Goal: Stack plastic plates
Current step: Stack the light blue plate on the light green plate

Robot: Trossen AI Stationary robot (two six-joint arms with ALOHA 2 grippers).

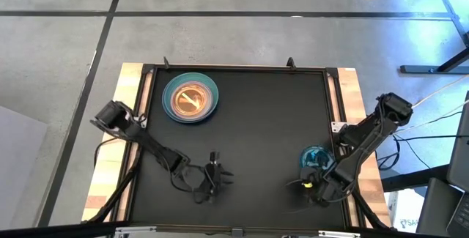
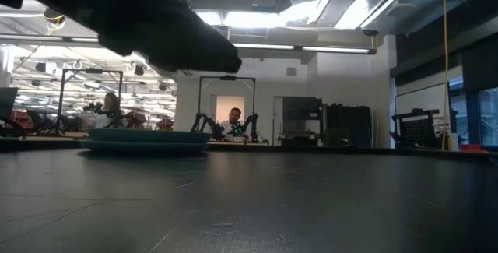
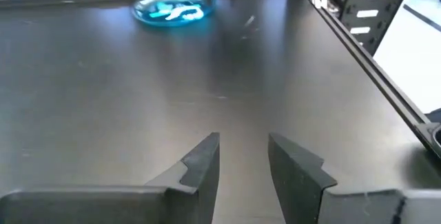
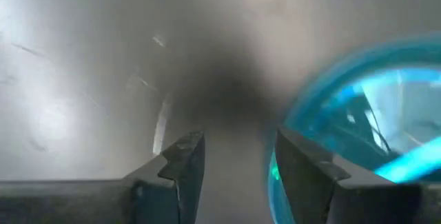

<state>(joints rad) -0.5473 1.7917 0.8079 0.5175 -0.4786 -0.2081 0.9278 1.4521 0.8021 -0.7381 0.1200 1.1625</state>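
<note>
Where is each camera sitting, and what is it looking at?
High view: above the table, looking straight down at both arms, the plate stack and the blue plate.
Low view: at tabletop height, looking across the stack into the room; a dark arm part crosses the top.
Left wrist view: on the left arm, past its open hand toward the blue plate.
Right wrist view: on the right arm, open hand beside the blue plate.
Both wrist views share that blue plate.

Dark jointed arms (image 1: 150,144), trailing cables
</note>
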